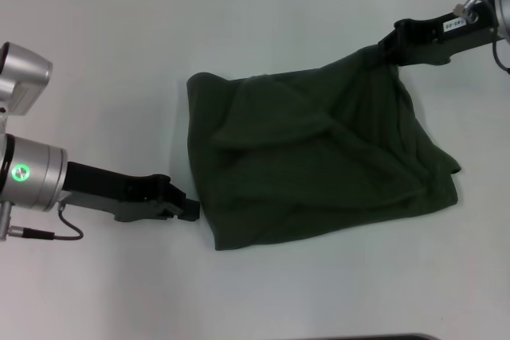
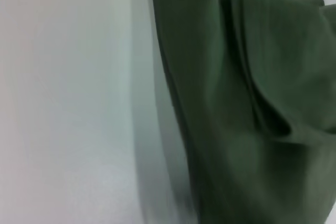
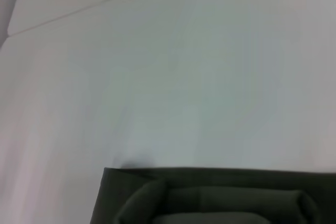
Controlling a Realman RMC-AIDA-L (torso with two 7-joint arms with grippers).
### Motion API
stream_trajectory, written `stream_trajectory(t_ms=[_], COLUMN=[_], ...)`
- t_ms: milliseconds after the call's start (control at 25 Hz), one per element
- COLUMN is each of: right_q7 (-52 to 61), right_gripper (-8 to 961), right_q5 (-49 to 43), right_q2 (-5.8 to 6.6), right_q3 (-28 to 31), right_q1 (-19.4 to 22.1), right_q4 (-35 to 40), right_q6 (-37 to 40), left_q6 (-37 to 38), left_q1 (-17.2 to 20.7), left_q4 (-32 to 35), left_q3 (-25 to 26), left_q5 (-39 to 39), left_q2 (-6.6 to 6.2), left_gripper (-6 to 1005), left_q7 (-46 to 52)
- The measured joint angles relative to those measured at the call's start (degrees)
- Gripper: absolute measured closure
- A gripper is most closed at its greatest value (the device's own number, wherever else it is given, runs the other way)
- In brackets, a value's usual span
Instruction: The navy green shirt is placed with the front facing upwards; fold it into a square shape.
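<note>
The navy green shirt (image 1: 319,157) lies crumpled and partly folded over itself in the middle of the white table (image 1: 103,61). Its lettering and neck label are hidden. My left gripper (image 1: 191,209) is low at the shirt's left edge, near the front corner, touching or almost touching the cloth. My right gripper (image 1: 388,47) is at the shirt's far right corner, and the cloth bunches up and rises to it, so it is shut on the shirt. The shirt fills the right half of the left wrist view (image 2: 252,103). A folded edge of it shows in the right wrist view (image 3: 210,198).
Bare white table surrounds the shirt on all sides. A thin dark strip (image 1: 382,337) runs along the table's near edge. A faint seam line (image 3: 94,6) crosses the table surface in the right wrist view.
</note>
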State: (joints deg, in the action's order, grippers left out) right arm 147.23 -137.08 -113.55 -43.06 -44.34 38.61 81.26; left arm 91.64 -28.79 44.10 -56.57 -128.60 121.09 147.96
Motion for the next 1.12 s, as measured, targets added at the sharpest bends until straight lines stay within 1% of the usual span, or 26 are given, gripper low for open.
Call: stream_trajectory(t_ms=[240,360,560,680,760,920,1000,1120], right_q7=[0.0,0.0,0.0,0.0,-0.3,-0.2,-0.1,-0.4], right_gripper=[794,782,762,750,705,614,616,618], right_q5=[-0.1,-0.4,0.0,0.1,0.3,0.6,0.7,2.4], right_q2=[-0.22,-0.04,0.91,1.60,1.89,2.22,2.32,2.36], right_q3=[-0.4,-0.4,0.4,2.0,3.9,6.8,8.0,8.3], right_q1=[-0.5,-0.7,-0.1,0.1,0.3,0.8,0.9,0.8], right_q4=[-0.7,-0.6,0.6,0.8,1.4,3.0,3.7,3.8], right_q6=[2.5,4.1,6.3,6.5,6.5,6.3,6.8,10.1], left_q6=[-0.1,0.1,0.2,0.3,0.4,0.5,0.5,0.6], left_q1=[-0.2,-0.2,-0.1,-0.1,-0.1,0.0,-0.1,-0.3], left_q4=[-0.4,-0.4,-0.3,-0.3,-0.3,-0.1,-0.1,0.0], left_q3=[-0.1,0.2,0.2,0.2,0.3,0.4,0.5,0.7], left_q5=[0.0,0.1,0.5,0.6,0.6,0.7,0.7,0.7], left_q2=[0.22,0.29,0.29,0.28,0.28,0.29,0.32,0.31], left_gripper=[1002,1000,997,994,992,987,985,982], left_q7=[-0.4,-0.7,-0.8,-0.8,-0.8,-0.9,-0.9,-0.9])
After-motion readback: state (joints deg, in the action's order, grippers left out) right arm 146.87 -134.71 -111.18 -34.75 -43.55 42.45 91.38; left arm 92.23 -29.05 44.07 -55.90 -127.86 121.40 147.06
